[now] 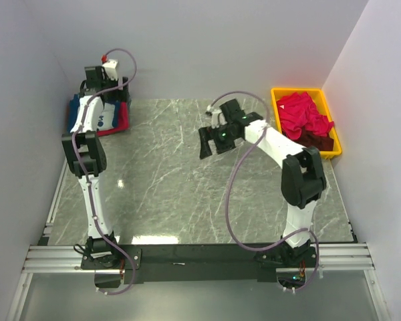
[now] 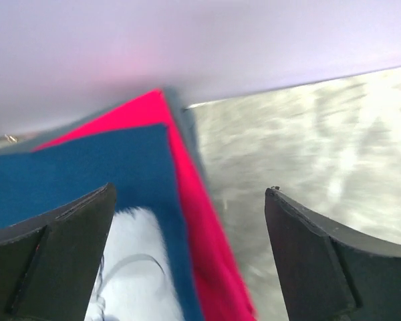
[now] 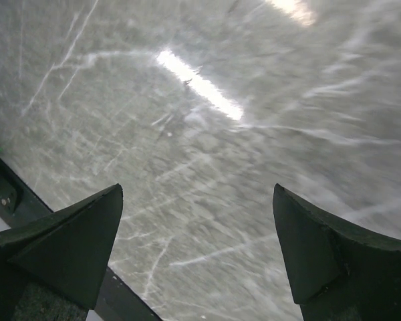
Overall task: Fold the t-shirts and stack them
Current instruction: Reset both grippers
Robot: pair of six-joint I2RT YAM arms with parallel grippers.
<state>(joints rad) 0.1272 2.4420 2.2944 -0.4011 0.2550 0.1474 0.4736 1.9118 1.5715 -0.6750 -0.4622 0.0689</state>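
The left jaws are standing wide and empty over the flat folded stack at the counter's far left corner, a navy t-shirt with a white print lying on a red-pink t-shirt. The right jaws are hanging wide over grey veined stone, holding nothing. More red-pink t-shirts and a dark maroon t-shirt are sitting crumpled in the rectangular yellow plastic bin at far right.
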